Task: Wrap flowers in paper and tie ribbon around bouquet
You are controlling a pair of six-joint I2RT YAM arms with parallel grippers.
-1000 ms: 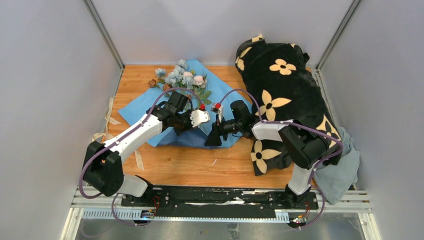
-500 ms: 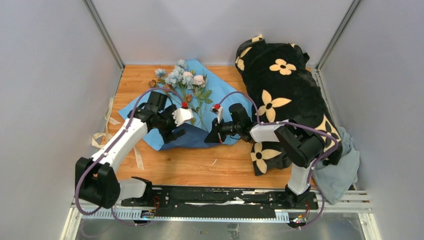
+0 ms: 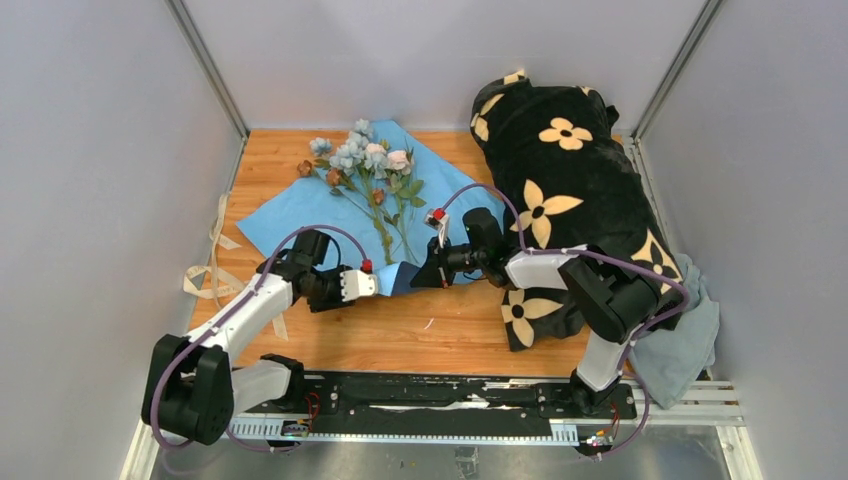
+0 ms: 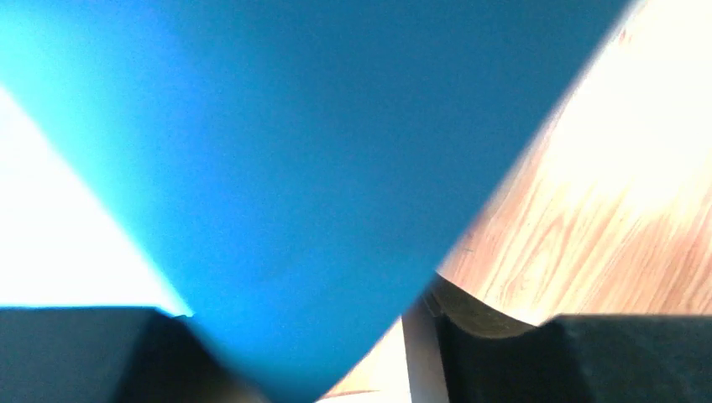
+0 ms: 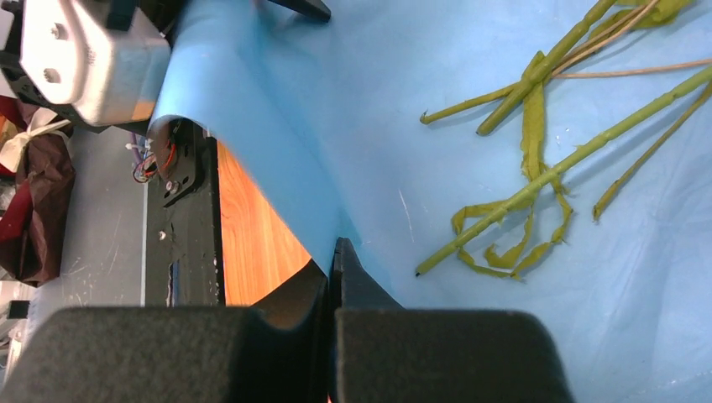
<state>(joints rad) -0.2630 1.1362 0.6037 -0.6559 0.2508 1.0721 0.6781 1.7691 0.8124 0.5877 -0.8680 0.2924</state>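
Note:
The paper [image 3: 300, 210] lies spread light-blue side up on the wooden table, with the flowers [image 3: 365, 160] resting on it, blooms toward the back and stems [image 5: 546, 168] pointing near. My left gripper [image 3: 378, 283] sits low at the paper's near corner. That blue corner [image 4: 294, 168] reaches between its jaws, which stand apart [image 4: 315, 344]. My right gripper [image 3: 420, 277] is shut on the paper's near edge [image 5: 333, 252], just short of the stem ends. The ribbon [image 3: 215, 240] trails along the table's left side.
A black plush blanket with cream flower shapes [image 3: 570, 180] is heaped at the back right. A grey-blue cloth [image 3: 690, 340] hangs at the right edge. Grey walls close in the table [image 3: 400, 330] on three sides. The left gripper's white body [image 5: 84, 59] shows in the right wrist view.
My left gripper drew back toward the near left, unfolding the flap that covered the stems, and its jaws parted. My right gripper closed on the paper's edge.

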